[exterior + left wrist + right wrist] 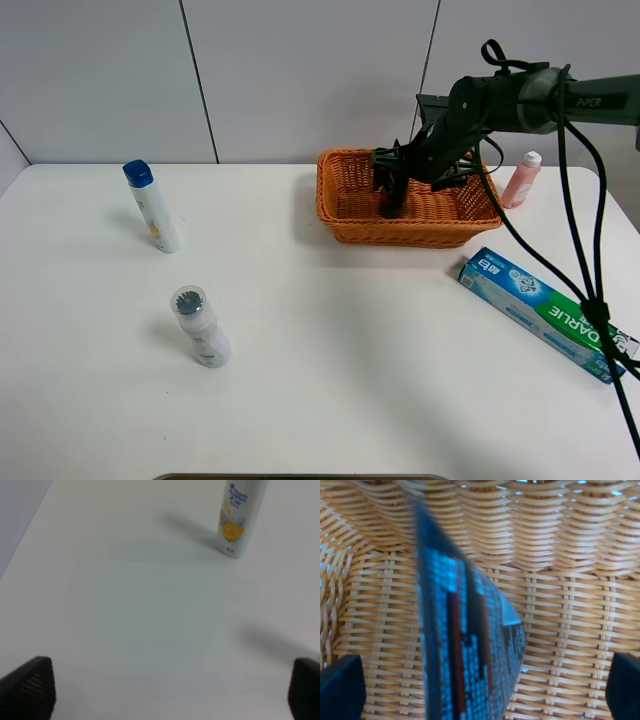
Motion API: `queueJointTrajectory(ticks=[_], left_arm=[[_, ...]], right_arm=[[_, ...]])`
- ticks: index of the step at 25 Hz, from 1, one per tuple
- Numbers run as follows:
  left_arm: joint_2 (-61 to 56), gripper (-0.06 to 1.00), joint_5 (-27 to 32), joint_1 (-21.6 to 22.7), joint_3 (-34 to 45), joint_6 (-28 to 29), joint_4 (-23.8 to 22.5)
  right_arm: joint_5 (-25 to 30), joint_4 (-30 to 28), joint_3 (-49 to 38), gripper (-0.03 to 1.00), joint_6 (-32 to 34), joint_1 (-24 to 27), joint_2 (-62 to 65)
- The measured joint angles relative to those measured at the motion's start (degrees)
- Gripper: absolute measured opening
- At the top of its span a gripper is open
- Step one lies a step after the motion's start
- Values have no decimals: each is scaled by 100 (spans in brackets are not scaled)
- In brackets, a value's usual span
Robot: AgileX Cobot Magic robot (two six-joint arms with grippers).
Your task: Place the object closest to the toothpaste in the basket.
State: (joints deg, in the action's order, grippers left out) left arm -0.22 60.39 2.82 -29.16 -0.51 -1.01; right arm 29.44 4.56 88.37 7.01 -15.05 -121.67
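Blurred dark packet (470, 655), label unreadable, sits between right gripper's (482, 690) spread fingers (340, 690) inside basket (570, 605); left gripper (172, 690) likewise spread.

White table (300, 400), grey panelled wall (300, 70)

The dark packet (470, 655) is blurred, its print unreadable; the bottle (239, 515) is cropped.

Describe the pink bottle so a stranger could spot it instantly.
Find the wicker basket at the back of the white table. Beside its right end stands a small bottle. It alone is pink; the blue-capped bottle and the grey-capped bottle are white, far left.
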Motion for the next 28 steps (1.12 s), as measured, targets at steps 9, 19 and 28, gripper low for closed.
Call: queueJointTrajectory(ticks=[9,19,28], left_arm=[[0,94,0,0,0,0,0],[0,94,0,0,0,0,0],[0,94,0,0,0,0,0]], right_arm=[[404,-118,0,99,0,0,1302],[1751,-891,0,99,-137,-83,3282],[3202,-1206,0,99,-225,-83,4841]])
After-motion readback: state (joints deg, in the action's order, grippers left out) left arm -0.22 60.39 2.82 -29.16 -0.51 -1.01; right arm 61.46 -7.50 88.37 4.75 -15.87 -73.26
